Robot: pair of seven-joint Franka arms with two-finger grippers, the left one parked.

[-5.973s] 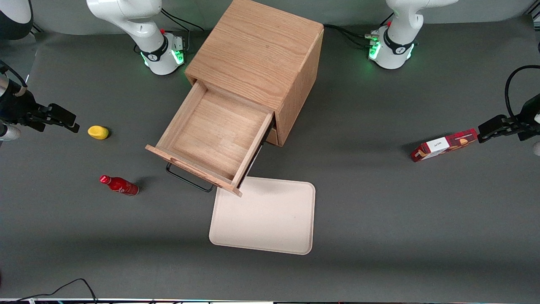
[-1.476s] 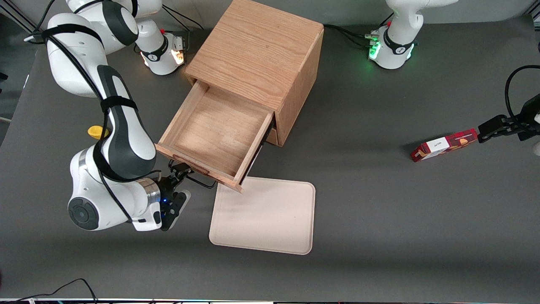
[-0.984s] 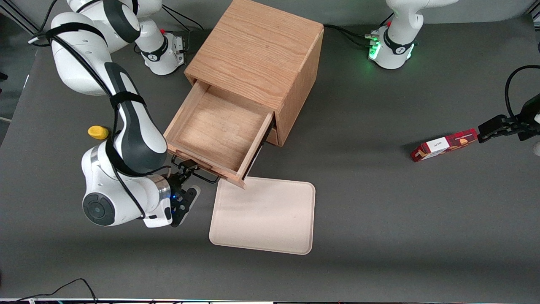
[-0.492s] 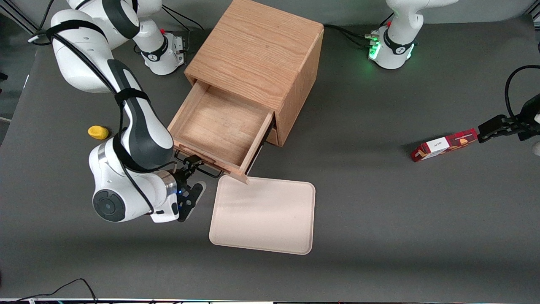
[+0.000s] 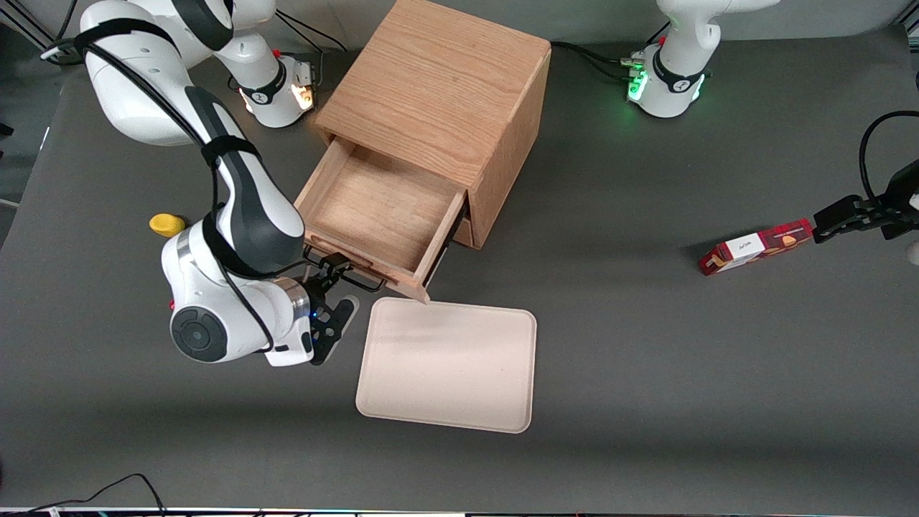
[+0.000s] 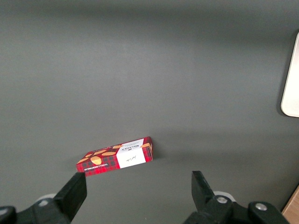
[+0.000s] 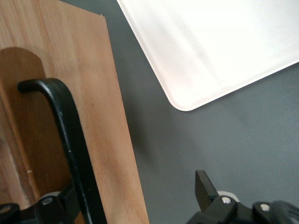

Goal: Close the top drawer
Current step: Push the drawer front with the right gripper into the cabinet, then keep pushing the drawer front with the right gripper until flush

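Gripper (image 5: 336, 286) (fingers spread) against the top drawer (image 5: 373, 215) front.

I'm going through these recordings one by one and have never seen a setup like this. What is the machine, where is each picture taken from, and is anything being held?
White robot arms stand on a dark grey table; only one is working. One picture looks down from the front. The other two come from cameras on the arms' wrists.

The working arm's two-fingered tool is open and holds nothing. It is right at the front of the shallow wooden top drawer of the light oak cabinet, beside the drawer's thin black wire handle. The drawer stands partly open and looks empty.

A cream rectangular tray lies nearer the front camera than the cabinet. A small yellow object lies toward the working arm's end of the table. A flat red patterned box lies toward the parked arm's end, and the parked wrist camera shows it.
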